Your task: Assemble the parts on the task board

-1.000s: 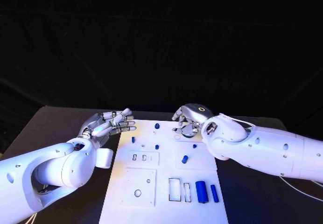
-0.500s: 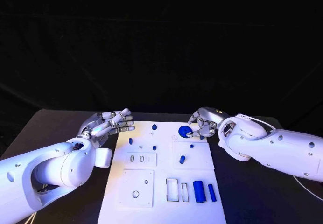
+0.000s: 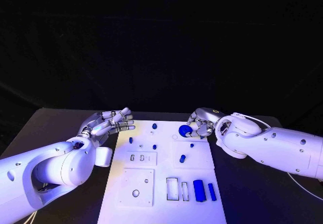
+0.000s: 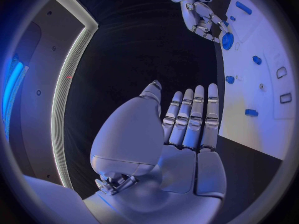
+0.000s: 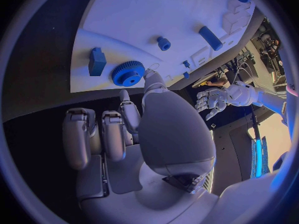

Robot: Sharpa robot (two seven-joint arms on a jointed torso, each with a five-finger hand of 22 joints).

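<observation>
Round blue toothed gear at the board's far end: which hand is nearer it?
Right. The right hand is at the round blue toothed gear on the white task board; the left hand hovers open beyond the board's other edge.

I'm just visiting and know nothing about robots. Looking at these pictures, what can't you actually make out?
- Head view: the right hand covers the right edge of the blue gear, so any grip on it is unclear; in the right wrist view the thumb hides the contact.
- Head view: what the small blue pieces on the white board stand in is too small to tell.
- Left wrist view: the picture's edge cuts off part of the board.
</observation>
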